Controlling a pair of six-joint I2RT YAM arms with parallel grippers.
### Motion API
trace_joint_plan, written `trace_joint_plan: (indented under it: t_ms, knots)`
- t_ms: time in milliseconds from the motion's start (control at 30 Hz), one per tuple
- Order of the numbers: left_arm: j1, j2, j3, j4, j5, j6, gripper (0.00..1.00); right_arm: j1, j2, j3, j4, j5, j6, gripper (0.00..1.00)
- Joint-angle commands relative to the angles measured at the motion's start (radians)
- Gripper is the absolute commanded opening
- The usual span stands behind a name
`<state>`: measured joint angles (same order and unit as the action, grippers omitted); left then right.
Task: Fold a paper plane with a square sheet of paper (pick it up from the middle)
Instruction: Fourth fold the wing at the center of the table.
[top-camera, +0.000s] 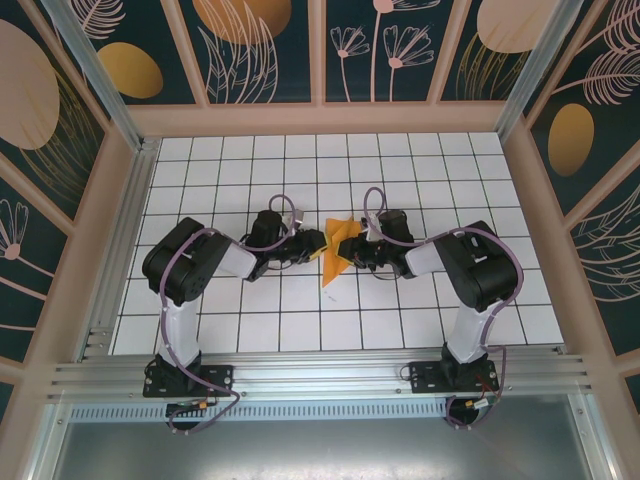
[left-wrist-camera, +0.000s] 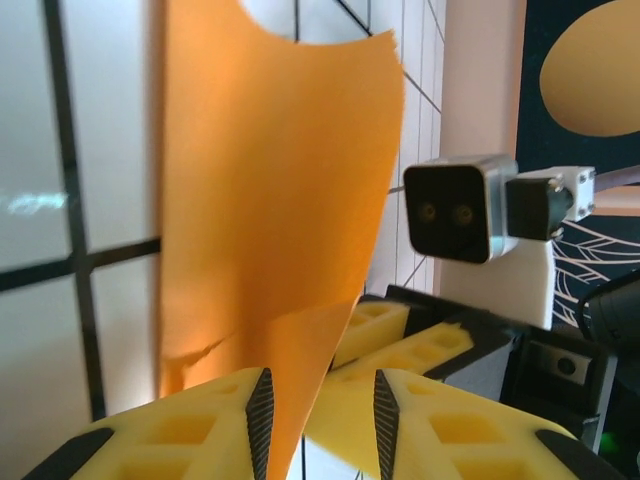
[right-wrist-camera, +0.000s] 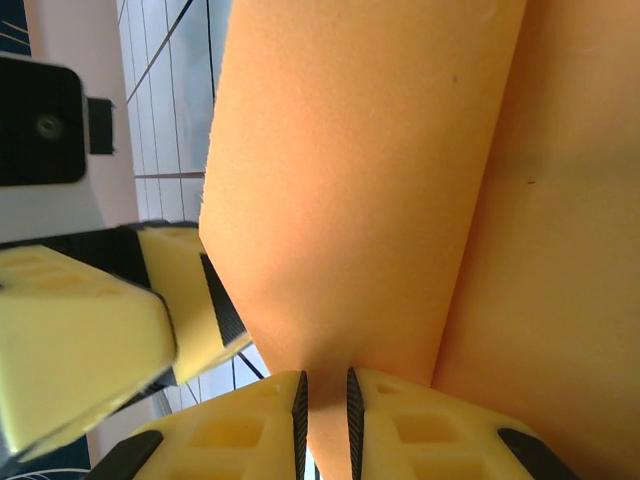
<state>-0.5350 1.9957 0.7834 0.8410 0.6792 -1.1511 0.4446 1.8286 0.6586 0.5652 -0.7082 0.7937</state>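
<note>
Right wrist view: we see the right claw (right-wrist-camera: 325, 385) drawn narrow on the sheet of paper (right-wrist-camera: 370, 180), ribbed black pads pinching the matte orange sheet, which swells upward in a soft curve. In the left wrist view the left claw (left-wrist-camera: 322, 400) stands parted, with yellow pocketed fingers either side of the hanging sheet and a clear gap at the right-hand pad. From above, the paper stands creased and pointed between both claws at centre frame, over the white grid-tiled table (top-camera: 300, 160).

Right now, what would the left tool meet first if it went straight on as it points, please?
The orange paper, standing between the fingers of the left tool; probably the right tool just behind.
</note>
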Motion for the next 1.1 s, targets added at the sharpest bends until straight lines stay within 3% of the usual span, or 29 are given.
trace_joint_plan:
  t_ms: [0, 400, 733, 933, 1067]
  knots:
    - [-0.006, -0.012, 0.053, -0.097, -0.020, 0.092, 0.36, -0.005, 0.008, 0.012, 0.001, -0.002, -0.021, 0.22]
    - [-0.024, 0.033, 0.132, -0.173, 0.004, 0.145, 0.36, -0.006, 0.010, 0.018, -0.013, 0.000, -0.026, 0.22]
    - [-0.027, 0.046, 0.135, -0.241, -0.020, 0.196, 0.23, -0.006, 0.004, 0.016, -0.019, 0.001, -0.025, 0.22]
    - [-0.027, 0.046, 0.153, -0.280, -0.034, 0.223, 0.05, -0.007, -0.028, 0.013, -0.027, 0.001, -0.030, 0.24]
    - [-0.025, 0.046, 0.161, -0.308, -0.039, 0.242, 0.00, -0.016, -0.081, -0.001, -0.049, 0.019, -0.044, 0.27]
